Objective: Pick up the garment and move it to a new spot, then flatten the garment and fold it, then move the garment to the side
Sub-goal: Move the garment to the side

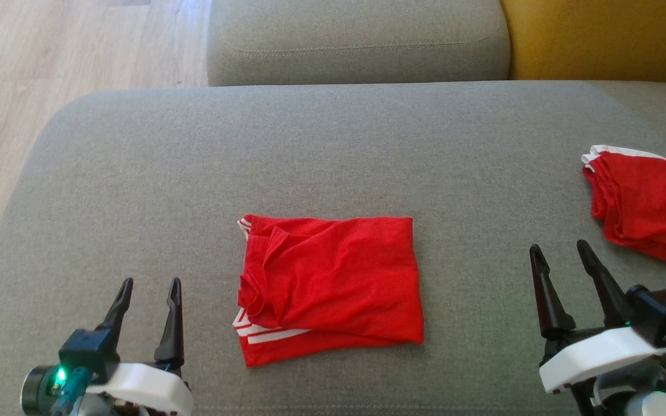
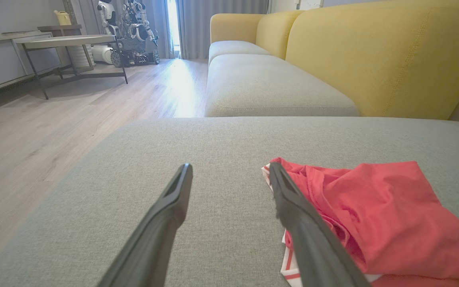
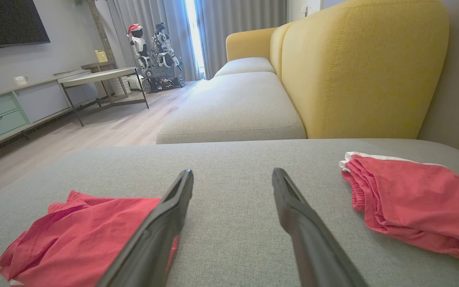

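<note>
A red garment (image 1: 330,283) with white stripes lies folded into a rough rectangle at the middle front of the grey sofa cushion (image 1: 333,150). It also shows in the left wrist view as the red garment (image 2: 377,215) and in the right wrist view as the red garment (image 3: 82,231). My left gripper (image 1: 151,289) hovers open to its left, well apart from it, with nothing between its fingers (image 2: 165,223). My right gripper (image 1: 561,251) stands open to its right, empty, its fingers (image 3: 293,211) over bare cushion.
A second folded red garment (image 1: 648,205) with white trim lies at the cushion's right edge, close to my right gripper. Behind are another grey seat (image 1: 356,40) and a yellow backrest (image 1: 599,37). Wooden floor (image 1: 50,63) drops off to the left.
</note>
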